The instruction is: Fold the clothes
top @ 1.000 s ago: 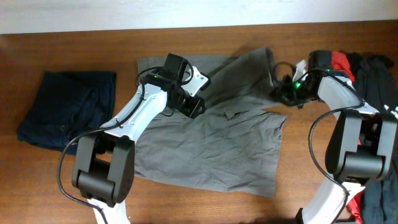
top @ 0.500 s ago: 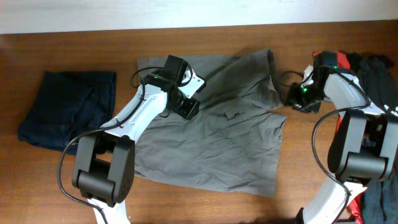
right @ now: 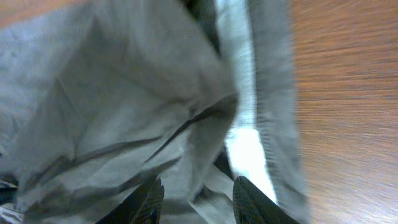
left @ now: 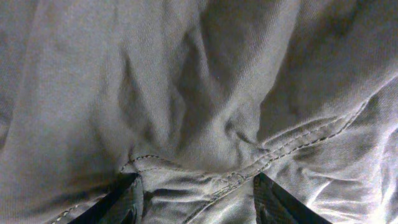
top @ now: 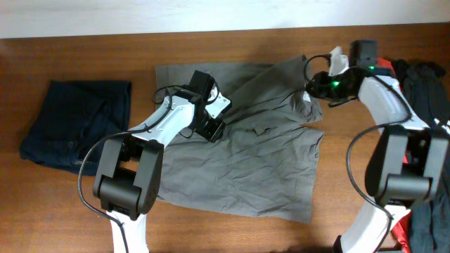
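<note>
The clothes (top: 246, 169) may be bunched, not folded, if one layer alone is pinched by the open, empty left tool (left: 196, 194).

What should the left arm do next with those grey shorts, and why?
Probably close the left gripper on the clothes: its fingers stand open, low over the fabric, with a stitched seam bunched between them, so a pinch there would likely catch it.

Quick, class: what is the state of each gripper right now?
Left gripper: open, jaws spread over the wrinkled grey-khaki cotton garment.
Right gripper: cannot tell; the same fabric fills the space between its jaws.
</note>
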